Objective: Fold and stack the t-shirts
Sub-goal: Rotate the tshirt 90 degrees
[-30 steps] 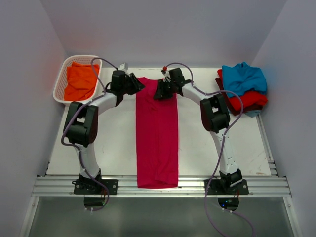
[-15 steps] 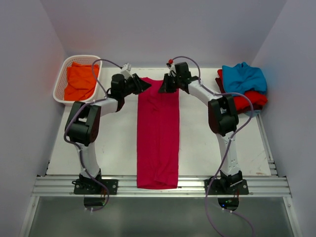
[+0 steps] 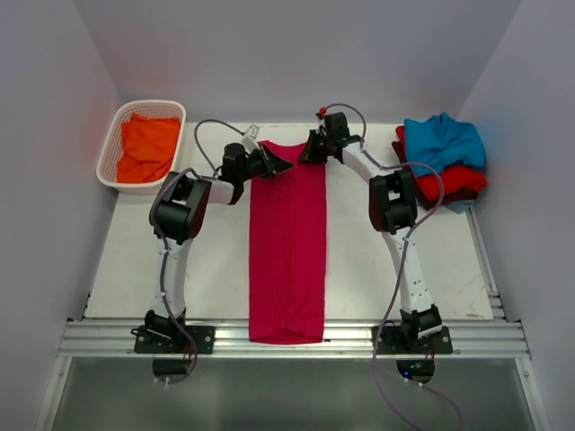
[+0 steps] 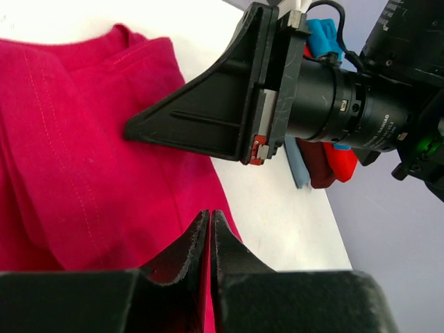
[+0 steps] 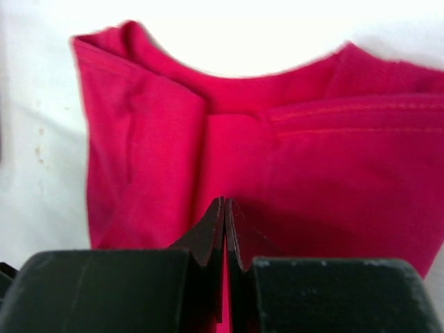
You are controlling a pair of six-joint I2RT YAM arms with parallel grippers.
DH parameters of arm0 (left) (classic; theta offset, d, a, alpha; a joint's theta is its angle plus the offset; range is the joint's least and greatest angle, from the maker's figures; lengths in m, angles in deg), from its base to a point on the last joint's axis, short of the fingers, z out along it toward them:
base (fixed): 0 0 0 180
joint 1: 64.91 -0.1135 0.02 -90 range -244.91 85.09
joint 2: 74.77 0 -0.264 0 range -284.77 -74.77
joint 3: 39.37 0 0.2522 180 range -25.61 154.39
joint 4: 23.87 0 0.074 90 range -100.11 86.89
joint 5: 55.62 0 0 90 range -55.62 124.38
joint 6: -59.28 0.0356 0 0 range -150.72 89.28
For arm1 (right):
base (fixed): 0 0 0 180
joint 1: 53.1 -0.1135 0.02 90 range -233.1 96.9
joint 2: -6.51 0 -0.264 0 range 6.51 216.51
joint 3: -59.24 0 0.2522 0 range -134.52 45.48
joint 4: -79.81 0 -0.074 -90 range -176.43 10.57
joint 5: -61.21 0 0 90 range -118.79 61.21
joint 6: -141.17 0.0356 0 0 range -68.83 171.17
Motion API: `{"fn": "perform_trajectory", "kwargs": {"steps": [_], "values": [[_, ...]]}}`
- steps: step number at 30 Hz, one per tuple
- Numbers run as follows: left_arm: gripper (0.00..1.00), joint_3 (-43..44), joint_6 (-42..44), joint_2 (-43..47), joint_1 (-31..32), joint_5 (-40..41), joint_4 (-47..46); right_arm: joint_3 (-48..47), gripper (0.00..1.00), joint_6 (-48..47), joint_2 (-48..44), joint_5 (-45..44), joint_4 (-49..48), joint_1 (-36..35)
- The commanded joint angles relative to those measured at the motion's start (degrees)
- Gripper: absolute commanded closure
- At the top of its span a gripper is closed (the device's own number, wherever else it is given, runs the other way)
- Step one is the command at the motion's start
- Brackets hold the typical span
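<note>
One crimson-pink cloth t-shirt (image 3: 286,251), folded into a long strip, lies down the middle of the white tabletop (image 3: 198,269) with its collar at the far end. There the left gripper (image 3: 284,166) and right gripper (image 3: 306,156), jaws pressed together, have their tips over the middle of the strip, though whether cloth is pinched cannot be told. Pale lilac walls (image 3: 296,54) close three sides; one orange t-shirt (image 3: 148,148) fills one white lattice basket (image 3: 115,135) far left, and at least four shirts, teal-blue (image 3: 440,142), red (image 3: 454,182), maroon and grey-blue, pile far right.

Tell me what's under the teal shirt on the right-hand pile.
A red t-shirt lies under the teal t-shirt, with maroon cloth below that. Grey-blue cloth shows at the bottom of the pile.
</note>
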State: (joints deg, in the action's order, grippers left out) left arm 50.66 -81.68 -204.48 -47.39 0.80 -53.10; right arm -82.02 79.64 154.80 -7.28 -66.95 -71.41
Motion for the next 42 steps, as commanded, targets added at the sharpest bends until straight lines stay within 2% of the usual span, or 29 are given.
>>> {"fn": "perform_trajectory", "kwargs": {"steps": [1,7,10,12,17,21,34,42], "values": [[0.94,3.4,-2.8,-2.2,1.0,-0.5,-5.9,-0.6,1.00,1.8,1.2,-1.7,0.7,-0.2],[0.94,5.4,-3.2,-5.4,3.3,1.8,-4.0,4.7,1.00,2.2,1.3,-2.1,-0.9,0.1],[0.94,5.3,-0.3,-5.0,3.6,5.5,1.0,7.3,1.00,2.4,0.3,-2.2,-2.0,0.3],[0.94,5.3,1.7,-3.9,3.6,8.3,7.5,9.0,1.00,2.4,-0.2,-2.3,-3.0,0.4],[0.99,5.3,7.5,0.0,3.4,21.6,23.0,10.7,1.00,1.7,-1.3,-2.5,-3.0,0.5],[1.00,4.4,8.2,1.9,2.3,28.9,29.3,11.9,1.00,1.0,-1.4,-2.9,-3.0,0.7],[1.00,-9.0,6.9,9.5,-3.5,27.8,27.3,13.5,1.00,0.1,-1.9,-4.1,-1.6,3.4],[1.00,-17.7,5.2,14.9,-5.6,25.2,21.3,13.4,1.00,-0.8,-2.3,-4.8,-0.3,3.8]]}}
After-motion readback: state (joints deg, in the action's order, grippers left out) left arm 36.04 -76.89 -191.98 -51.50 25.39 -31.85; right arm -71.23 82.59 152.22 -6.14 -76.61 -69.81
